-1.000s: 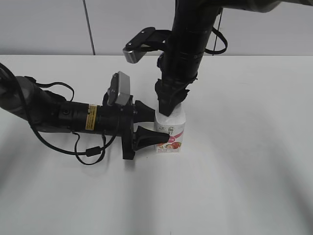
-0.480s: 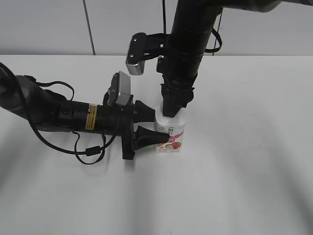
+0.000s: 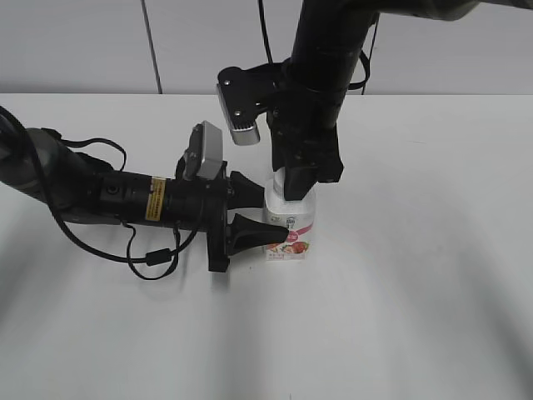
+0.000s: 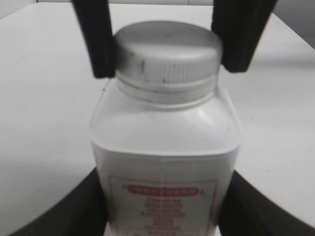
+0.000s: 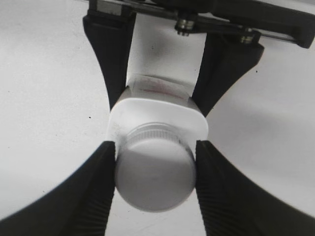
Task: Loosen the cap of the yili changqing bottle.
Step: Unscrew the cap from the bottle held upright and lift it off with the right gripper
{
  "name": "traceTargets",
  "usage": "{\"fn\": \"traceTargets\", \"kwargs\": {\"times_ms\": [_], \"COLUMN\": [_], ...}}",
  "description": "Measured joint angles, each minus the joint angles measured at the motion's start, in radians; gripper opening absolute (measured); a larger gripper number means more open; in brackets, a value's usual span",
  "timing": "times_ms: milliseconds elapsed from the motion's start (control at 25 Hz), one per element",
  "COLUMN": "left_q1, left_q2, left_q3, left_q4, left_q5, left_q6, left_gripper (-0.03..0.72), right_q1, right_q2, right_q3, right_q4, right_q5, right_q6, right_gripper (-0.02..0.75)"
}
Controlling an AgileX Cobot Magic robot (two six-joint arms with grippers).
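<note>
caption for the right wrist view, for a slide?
Right gripper clamps the white cap from above while the left gripper braces the bottle body.

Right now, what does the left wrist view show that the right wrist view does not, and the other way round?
Only the left wrist view shows the red-framed printed label panel on the side of the small squarish white plastic bottle, and the ribbed side of the round white screw cap.

Only the right wrist view shows the cap's flat top from above.

Both show the right gripper with its dark fingers pressed on opposite sides of the cap, over the white table.
</note>
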Motion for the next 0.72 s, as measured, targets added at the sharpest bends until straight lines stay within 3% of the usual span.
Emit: {"fn": "traceTargets", "kwargs": {"times_ms": [240,520,720], "left_q1": [0.000,0.000,0.000], "left_q2": [-0.001,-0.002,-0.002], "left_q3": [-0.001,-0.001,-0.001], "left_q4": [0.004,0.010,0.010], "left_q5": [0.003,0.004,0.004], "left_q6": [0.000,-0.005,-0.005], "left_gripper": [0.389,0.389,0.387], "right_q1": [0.000,0.000,0.000], "right_q2": [0.000,-0.014,-0.037], "right_q3": [-0.012,-0.080,-0.081], "right_q4": [0.011,0.033,0.034], "right_q5": [0.011,0.018,0.018], "right_q6": [0.053,0.338,0.636], "right_gripper": [0.392,0.472,0.484]}}
